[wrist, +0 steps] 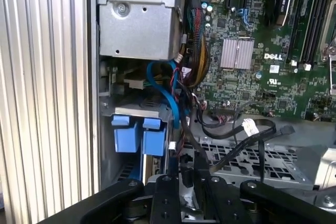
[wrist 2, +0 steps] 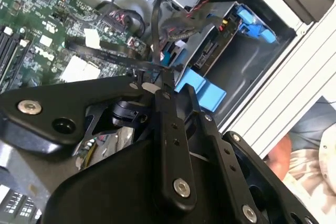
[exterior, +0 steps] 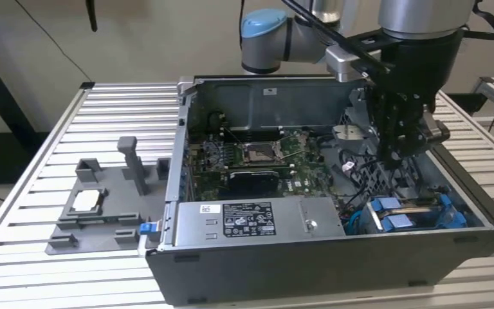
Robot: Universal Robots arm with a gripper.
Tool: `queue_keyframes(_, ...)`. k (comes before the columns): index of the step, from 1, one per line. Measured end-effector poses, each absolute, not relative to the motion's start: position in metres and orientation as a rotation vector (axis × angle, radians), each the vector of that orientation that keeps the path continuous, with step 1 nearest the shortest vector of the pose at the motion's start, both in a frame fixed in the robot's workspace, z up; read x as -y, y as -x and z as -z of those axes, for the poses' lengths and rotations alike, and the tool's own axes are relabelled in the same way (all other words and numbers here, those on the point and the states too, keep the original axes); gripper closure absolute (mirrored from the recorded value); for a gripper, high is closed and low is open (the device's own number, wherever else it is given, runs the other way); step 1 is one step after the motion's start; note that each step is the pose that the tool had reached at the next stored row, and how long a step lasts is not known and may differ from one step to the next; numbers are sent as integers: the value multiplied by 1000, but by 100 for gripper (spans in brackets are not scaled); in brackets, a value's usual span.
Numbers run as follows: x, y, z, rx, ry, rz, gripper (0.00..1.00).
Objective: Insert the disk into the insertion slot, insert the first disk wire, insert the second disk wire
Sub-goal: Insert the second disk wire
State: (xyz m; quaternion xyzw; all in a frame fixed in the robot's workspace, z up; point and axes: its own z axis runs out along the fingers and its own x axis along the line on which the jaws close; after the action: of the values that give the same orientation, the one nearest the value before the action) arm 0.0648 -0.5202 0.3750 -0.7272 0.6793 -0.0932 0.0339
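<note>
Now well inside the open case (exterior: 316, 270) on the slatted surface (exterior: 67, 129), the arm's claw (exterior: 399, 153) hangs at the right of the exterior view, above the drive cage. The disk (exterior: 393, 215) sits in the slot (exterior: 442, 207) at the lower right of that frame, its blue tabs facing out; the first wrist view shows the same tabs at lower left. In the second wrist view the fingers (wrist 2: 170, 129) meet at centre frame and look pinched on a thin black wire (wrist 2: 118, 57), which trails to the upper left across the green board (wrist 2: 47, 19). The wire looks light and limp, so it would likely flop or twist if held along its length. The firmer plug at its end seems the better place to grip, squarely by its flat sides, since its contacts could probably bend or jam if pushed in crooked. The disk looks rigid and heavier, and is best handled by its blue frame.
</note>
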Motion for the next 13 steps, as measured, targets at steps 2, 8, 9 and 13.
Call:
queue_keyframes(2, 520, -61, -373, -2083, 2230, 300, 73)
queue_keyframes(8, 520, -61, -371, -2079, 2238, 326, 73)
queue_keyframes(9, 520, -61, -371, -2079, 2238, 326, 73)
queue_keyframes(13, 520, -61, -371, -2079, 2237, 327, 73)
